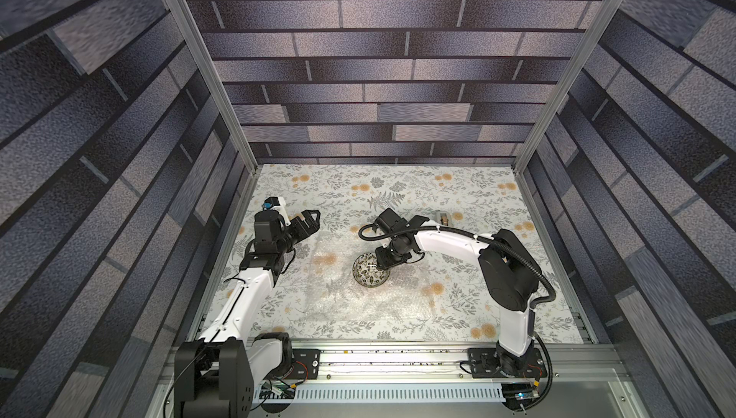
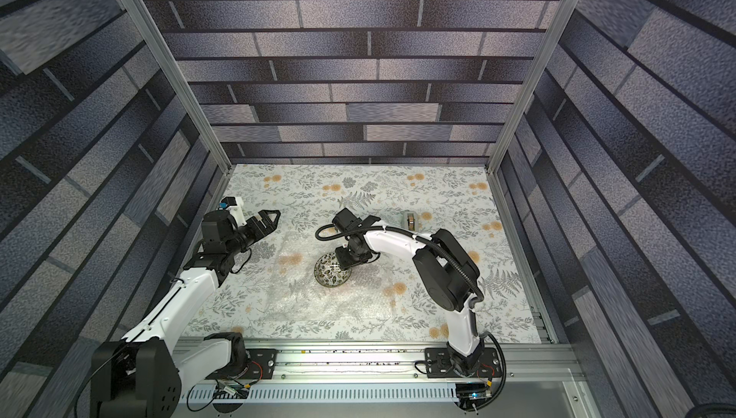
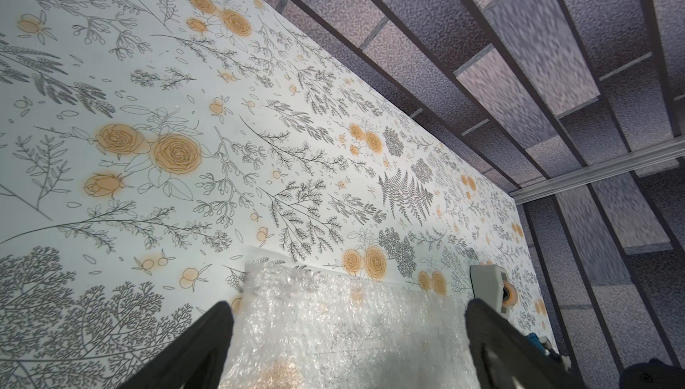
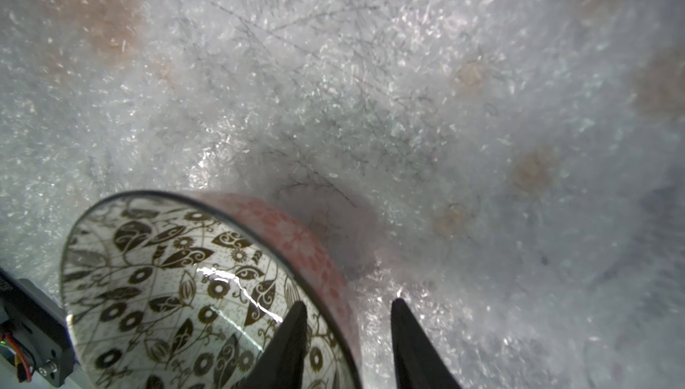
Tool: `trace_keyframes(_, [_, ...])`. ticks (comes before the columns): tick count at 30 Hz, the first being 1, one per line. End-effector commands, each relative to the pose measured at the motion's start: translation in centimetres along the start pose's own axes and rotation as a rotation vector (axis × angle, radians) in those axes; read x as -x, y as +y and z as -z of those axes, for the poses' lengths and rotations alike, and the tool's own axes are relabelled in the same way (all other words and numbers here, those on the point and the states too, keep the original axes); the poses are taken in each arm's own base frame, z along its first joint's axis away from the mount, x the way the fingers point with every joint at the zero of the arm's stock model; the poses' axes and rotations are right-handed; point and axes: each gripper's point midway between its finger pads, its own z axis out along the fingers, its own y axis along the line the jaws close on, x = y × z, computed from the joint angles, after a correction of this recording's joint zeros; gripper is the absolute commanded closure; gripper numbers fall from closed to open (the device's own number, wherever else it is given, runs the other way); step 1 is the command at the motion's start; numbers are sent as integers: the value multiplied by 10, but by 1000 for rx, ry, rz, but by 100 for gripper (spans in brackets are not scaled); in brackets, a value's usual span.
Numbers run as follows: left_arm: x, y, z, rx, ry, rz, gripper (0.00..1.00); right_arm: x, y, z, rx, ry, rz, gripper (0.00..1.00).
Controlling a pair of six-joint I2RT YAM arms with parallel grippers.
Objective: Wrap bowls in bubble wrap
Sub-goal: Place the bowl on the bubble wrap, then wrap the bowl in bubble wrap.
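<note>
A small round bowl (image 1: 367,274) (image 2: 328,274), pale inside with dark leaf patterns and a dark rim, sits upright on the bubble wrap (image 1: 350,308) (image 2: 310,308), a large clear shiny sheet spread over the floral tablecloth. In the right wrist view the bowl (image 4: 166,276) shows a pinkish outer wall. My right gripper (image 1: 379,265) (image 2: 341,264) (image 4: 348,303) straddles the bowl's right rim, one finger inside, one outside, jaws apart with a gap to the wall. My left gripper (image 1: 314,219) (image 2: 273,217) (image 3: 346,305) hovers wide open and empty over the bubble wrap's (image 3: 333,331) far left corner.
A grey tape dispenser (image 1: 443,219) (image 2: 411,219) (image 3: 489,283) stands on the tablecloth behind the right arm. Patterned walls and aluminium posts enclose the table on three sides. A metal rail with the arm bases runs along the front edge.
</note>
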Motion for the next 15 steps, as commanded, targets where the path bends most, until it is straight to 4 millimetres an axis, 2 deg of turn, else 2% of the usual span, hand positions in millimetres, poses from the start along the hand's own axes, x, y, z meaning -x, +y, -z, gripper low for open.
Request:
trace_keyframes(1, [3,-1,3,1,-8,3,0,12,16,35,43,-110,33,50])
trace_keyframes(6, [-4,-2,0,31,52,-49,0,12,12,82,3,-214,55,27])
trace_keyframes(9, [-8,1,2,100,62,-103,0,-2,2,105,7,-268,20,11])
trace_keyframes(11, [-12,0,1,119,72,-136,0,-17,-10,115,67,-286,-59,11])
trace_keyframes(15, [-18,8,-3,171,92,-148,0,-68,-32,105,136,-259,-216,16])
